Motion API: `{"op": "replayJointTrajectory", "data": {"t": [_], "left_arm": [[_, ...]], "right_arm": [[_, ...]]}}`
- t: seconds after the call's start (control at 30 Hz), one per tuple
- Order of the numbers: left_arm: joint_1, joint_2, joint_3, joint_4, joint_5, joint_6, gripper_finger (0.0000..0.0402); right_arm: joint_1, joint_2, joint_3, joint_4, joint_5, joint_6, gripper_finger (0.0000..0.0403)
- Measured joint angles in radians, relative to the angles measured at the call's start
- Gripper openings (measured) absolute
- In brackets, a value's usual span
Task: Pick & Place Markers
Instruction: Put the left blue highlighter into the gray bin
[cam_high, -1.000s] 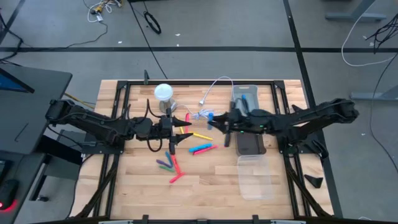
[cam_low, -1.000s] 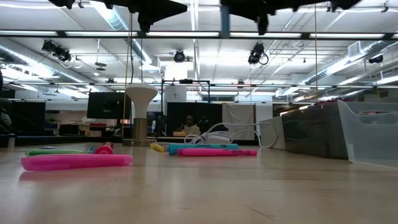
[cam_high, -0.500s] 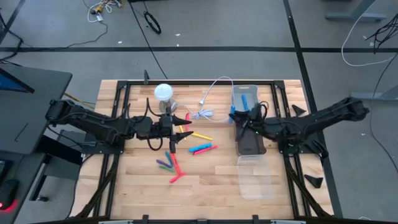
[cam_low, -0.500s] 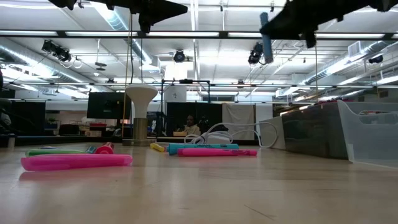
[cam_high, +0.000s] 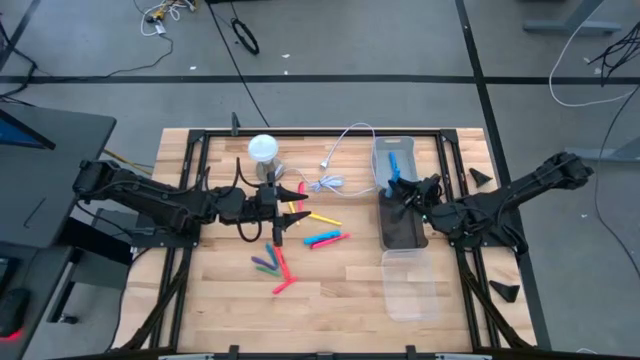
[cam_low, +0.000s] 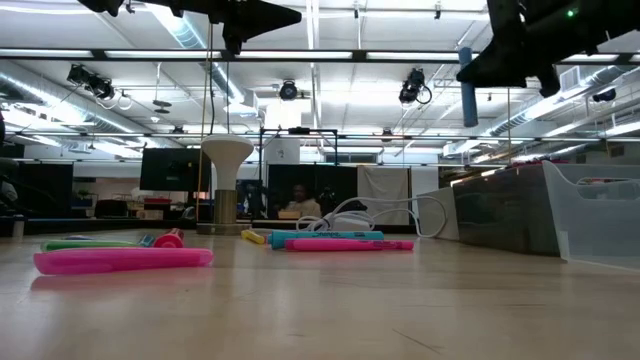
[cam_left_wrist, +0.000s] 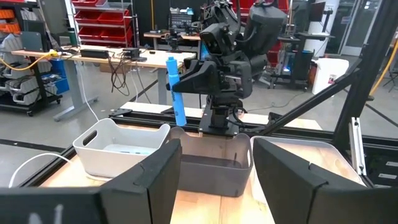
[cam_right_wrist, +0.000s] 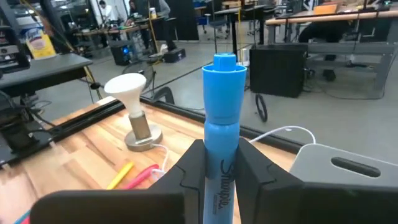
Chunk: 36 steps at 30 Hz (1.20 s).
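Over the dark bin (cam_high: 402, 228), my right end effector (cam_high: 404, 192) is grasping a blue marker (cam_right_wrist: 221, 130) upright; my left end effector (cam_high: 283, 222) is hanging released above the counter (cam_high: 340, 290).

Bare wood is lying open below the markers (cam_high: 300, 240); white cable (cam_high: 335, 160) and lamp (cam_high: 262, 150) are crowding the far side

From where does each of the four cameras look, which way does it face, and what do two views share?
High: overhead, facing down; both arms, wooden table.
Low: table level, facing the room; pink marker in front, arms above.
Left wrist: behind left gripper, facing right gripper.
Right wrist: behind right gripper clamping upright blue marker.
Shared: both wrist views show that blue marker.
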Motion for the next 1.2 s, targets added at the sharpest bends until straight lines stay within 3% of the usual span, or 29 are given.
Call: {"op": "replayJointTrajectory", "data": {"t": [0.17,0.53,0.87,1.0,1.2], "left_arm": [[0.000,0.000,0.000,0.002,0.000,0.000,0.0209],[0.000,0.000,0.000,0.003,0.000,0.000,0.0209],[0.000,0.000,0.000,0.003,0.000,0.000,0.0209],[0.000,0.000,0.000,0.003,0.000,0.001,0.0208],[0.001,0.000,0.000,0.003,0.000,0.003,0.0209]], "right_arm": [[-0.063,0.000,0.020,0.018,0.006,-0.064,0.0046],[-0.360,0.001,0.093,0.015,-0.102,-0.184,0.0046],[-0.632,0.008,0.093,-0.016,-0.309,-0.151,0.0046],[-0.745,0.045,0.163,-0.182,-0.414,-0.072,0.0046],[-0.864,0.200,0.337,-0.411,-0.541,-0.009,0.0046]]}}
